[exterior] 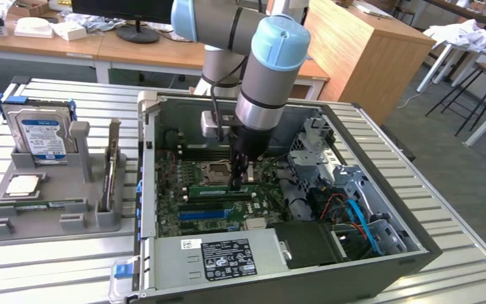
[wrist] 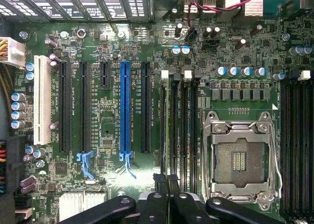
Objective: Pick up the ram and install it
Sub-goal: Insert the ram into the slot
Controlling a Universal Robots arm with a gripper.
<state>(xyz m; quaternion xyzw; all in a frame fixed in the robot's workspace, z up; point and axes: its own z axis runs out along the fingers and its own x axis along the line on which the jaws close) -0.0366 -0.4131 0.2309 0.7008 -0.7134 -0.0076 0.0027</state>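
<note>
Black fingers of the end effector sit closest to my wrist camera, pressed together over the bank of memory slots on the motherboard. Flanking those slots I see the processor socket in its metal frame on one side and the blue expansion slot on the other.

From the exterior view, I read the arm reaching straight down into the open computer case, which lies on the slatted counter. The ram stands on edge in the memory slot area of the board and runs toward the exterior view's left from the fingertips. The closed fingertips meet the end of the stick that lies toward the exterior view's right. I cannot tell whether they pinch the stick or only bear on its top edge.

The power supply occupies the near side of the case. On the exterior view's left, beside the case, a grey tray holds the upright hard drive and the processor chip lying flat.
</note>
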